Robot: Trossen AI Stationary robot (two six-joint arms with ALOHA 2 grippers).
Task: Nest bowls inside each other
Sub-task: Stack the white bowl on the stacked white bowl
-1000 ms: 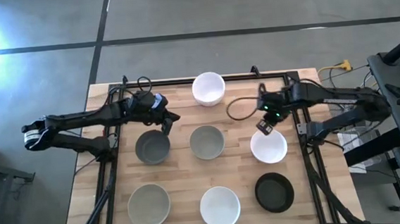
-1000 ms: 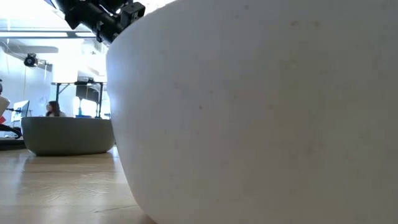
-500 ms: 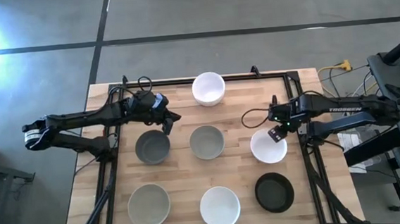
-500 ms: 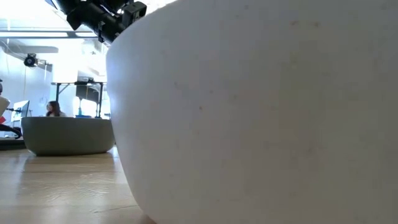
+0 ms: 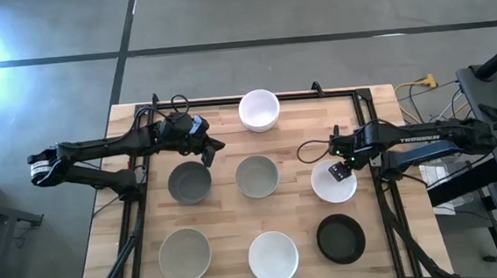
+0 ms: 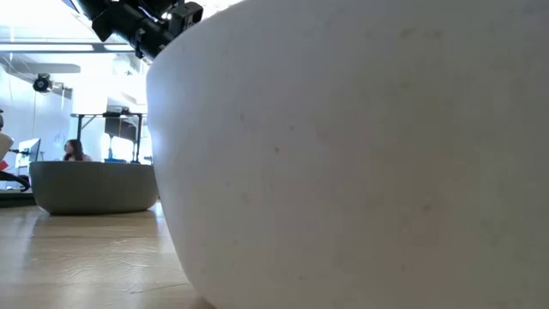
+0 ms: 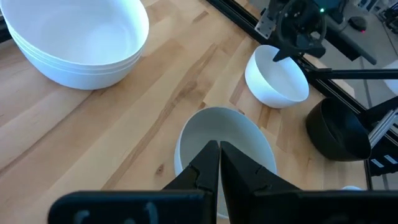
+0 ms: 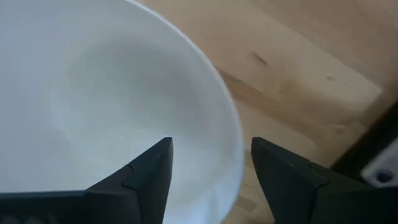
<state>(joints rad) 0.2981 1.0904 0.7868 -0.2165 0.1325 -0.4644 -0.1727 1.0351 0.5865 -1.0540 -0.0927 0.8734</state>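
With spread right gripper (image 8: 208,168) straddling the white bowl (image 5: 333,183) rim, lower squarely, then pinch firmly before lifting toward another bowl.

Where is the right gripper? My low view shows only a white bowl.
Observer: The right gripper is open, its fingers straddling the rim of the right-side white bowl.
Operator: And the left one?
Observer: The left gripper is shut, hovering beside the dark grey bowl.
Operator: Anything nested?
Observer: Yes, the white stack at the table's far edge shows layered rims.
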